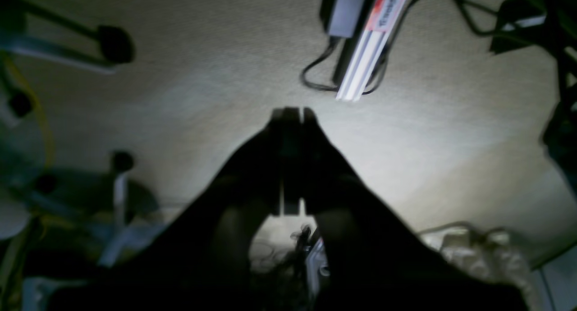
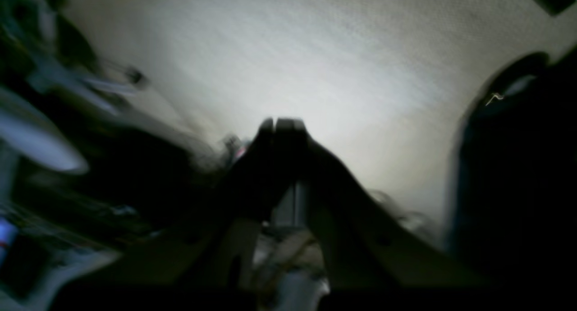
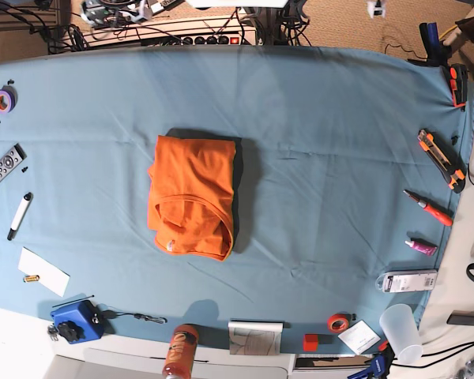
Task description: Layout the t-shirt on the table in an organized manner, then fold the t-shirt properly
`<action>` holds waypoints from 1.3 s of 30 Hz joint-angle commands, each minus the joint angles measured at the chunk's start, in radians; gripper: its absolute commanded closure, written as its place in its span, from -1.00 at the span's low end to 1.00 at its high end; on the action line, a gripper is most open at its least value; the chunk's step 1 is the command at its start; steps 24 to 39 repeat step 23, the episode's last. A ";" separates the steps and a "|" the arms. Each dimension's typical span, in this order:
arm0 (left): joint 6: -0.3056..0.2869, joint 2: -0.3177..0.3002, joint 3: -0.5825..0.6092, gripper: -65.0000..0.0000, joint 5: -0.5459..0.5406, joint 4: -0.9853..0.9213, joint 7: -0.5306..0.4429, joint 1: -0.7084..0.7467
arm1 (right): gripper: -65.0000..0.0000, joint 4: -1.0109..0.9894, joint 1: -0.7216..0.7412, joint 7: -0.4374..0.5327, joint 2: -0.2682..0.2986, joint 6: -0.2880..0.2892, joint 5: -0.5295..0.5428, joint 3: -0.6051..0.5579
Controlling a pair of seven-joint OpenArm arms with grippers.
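You see the folded bright orange cloth t-shirt (image 3: 193,197) on the wide teal-blue table (image 3: 332,158); your left gripper (image 1: 292,115) and right gripper (image 2: 280,124) are clenched, holding nothing, both facing a pale surface

Premises: a workshop or robotics lab. Evidence: the table (image 3: 316,118) edge carries a utility knife (image 3: 441,159), tape rolls (image 3: 4,100), a marker (image 3: 20,215) and a remote (image 3: 4,166); a power strip (image 3: 197,38) with tangled cables sits at upper frame, on carpeted floor.
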 commanded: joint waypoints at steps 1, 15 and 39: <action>0.000 0.002 0.000 1.00 0.001 -0.025 -0.041 -0.003 | 1.00 -0.014 0.013 0.038 0.014 0.004 -0.050 -0.026; 0.053 0.069 -0.001 1.00 0.001 -0.104 -0.155 -0.095 | 1.00 -0.058 0.132 0.143 0.015 -0.156 -0.248 -0.211; 0.053 0.079 -0.001 1.00 0.001 -0.104 -0.155 -0.095 | 1.00 -0.058 0.132 0.142 0.014 -0.155 -0.080 -0.211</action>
